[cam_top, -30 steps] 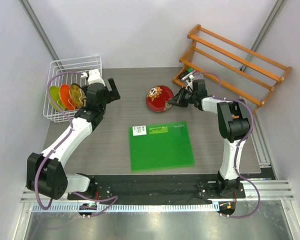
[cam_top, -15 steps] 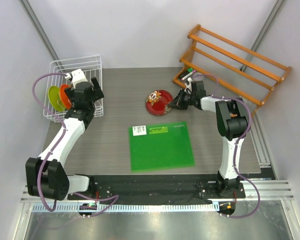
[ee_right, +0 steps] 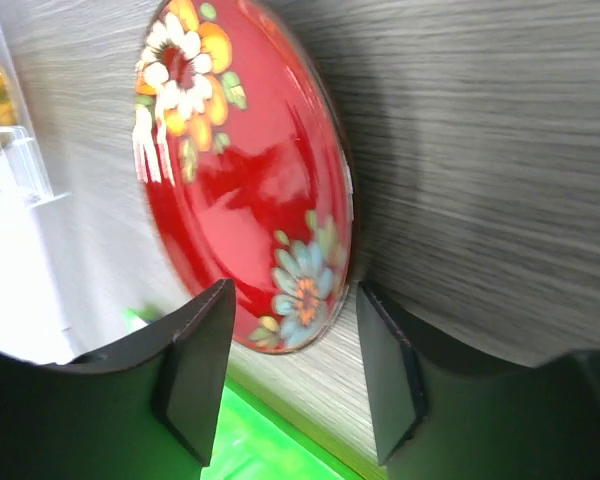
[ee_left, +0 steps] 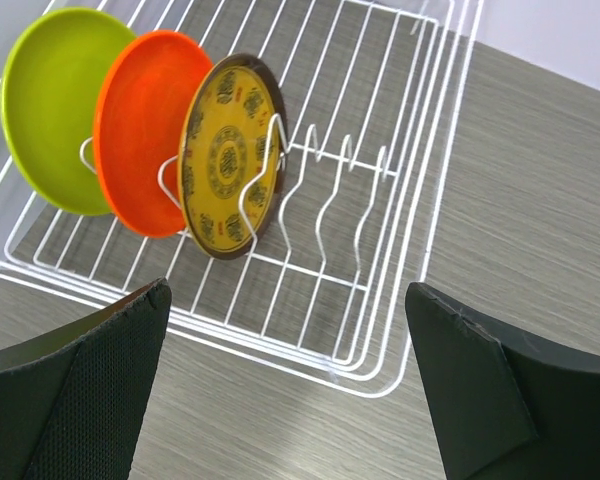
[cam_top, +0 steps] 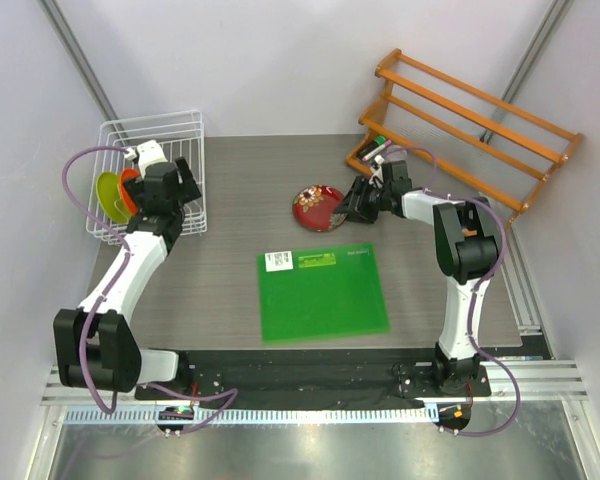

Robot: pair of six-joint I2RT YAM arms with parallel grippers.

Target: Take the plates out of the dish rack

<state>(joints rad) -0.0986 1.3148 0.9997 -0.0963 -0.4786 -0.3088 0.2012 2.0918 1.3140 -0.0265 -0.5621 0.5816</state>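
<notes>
Grey wood-grain desk [cam_top: 230, 200]. Directly on it: white wire dish rack [cam_top: 150, 121], far left corner; green square mat [cam_top: 323, 295], near centre; dark red floral plate [cam_top: 316, 207], just beyond mat; orange slatted rack [cam_top: 470, 120], far right corner.

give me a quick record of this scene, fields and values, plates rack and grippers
in dish rack: lime green plate, orange plate, brown-yellow plate, upright between prongs
out of rack: red floral plate, on the table
left gripper: open, empty, above the dish rack's near side
right gripper: open, jaws either side of the red floral plate
left to unload: three plates
</notes>
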